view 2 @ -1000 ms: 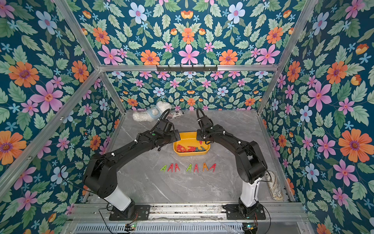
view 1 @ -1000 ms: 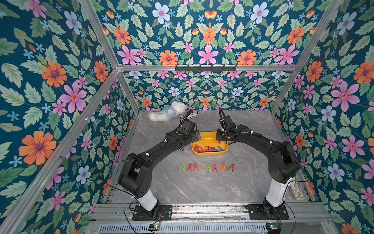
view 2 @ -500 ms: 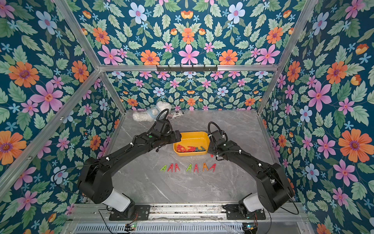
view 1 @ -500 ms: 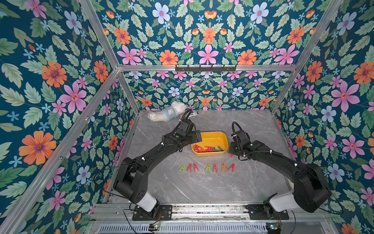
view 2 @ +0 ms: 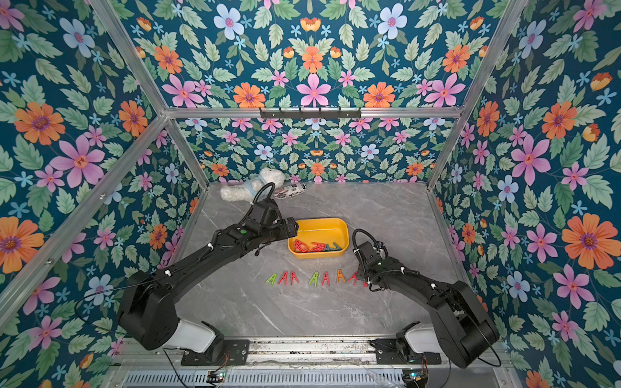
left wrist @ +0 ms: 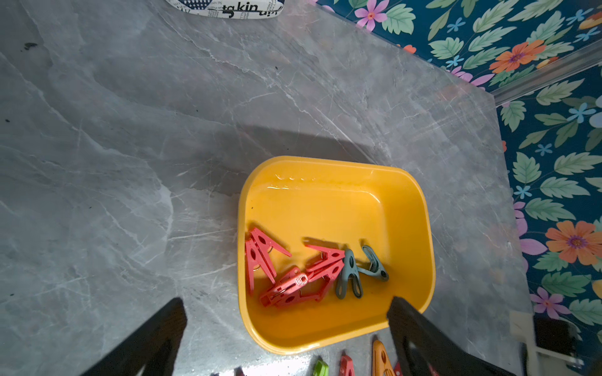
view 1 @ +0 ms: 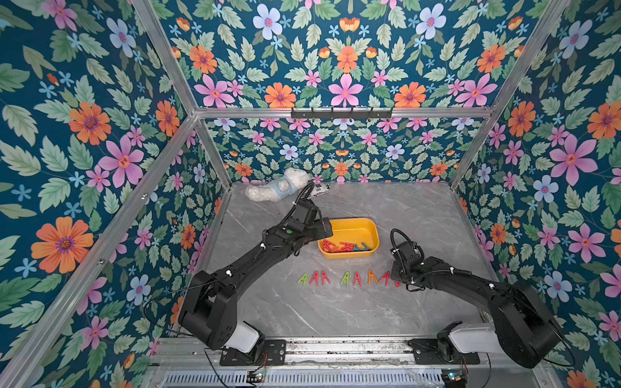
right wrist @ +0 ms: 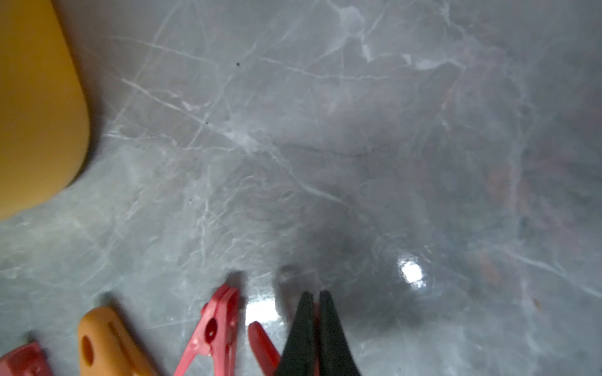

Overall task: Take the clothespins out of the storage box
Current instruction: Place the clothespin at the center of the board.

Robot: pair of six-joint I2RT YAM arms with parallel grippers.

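Floral wallpaper is covering the walls around a grey marble tabletop (view 1: 336, 312), and a black hook rail (view 1: 341, 113) is hanging on the rear frame bar. The yellow storage box (view 1: 349, 222) is sitting near the middle of the table. A heap of clothespins (left wrist: 309, 273) is lying in its near end: red ones overlapping so that their number is hard to tell, and two grey-blue ones beside them. The left gripper (left wrist: 286, 299) is hovering by the box's left side, spread wide with nothing between its fingers (left wrist: 153, 335), whose bases the left wrist view is cutting off.

In front of the box a row of clothespins (view 1: 346, 278) is lying on the marble: green, red, red, green, red, orange, red. At the row's right end the right gripper (right wrist: 313, 298) is pinching a red clothespin (right wrist: 262, 341), jaws pressed together. The black fingers are hiding most of it, and in both top views only a red tip is peeking out below the wrist. The right wrist view is blurring and cropping the neighbouring pins.

In the far left corner a white plush toy (view 1: 279, 189) in pale blue is lying beside a black-and-white pouch (left wrist: 228, 6). The pouch is cut off by the frame and is showing the letters "takin"; its smaller print is not readable
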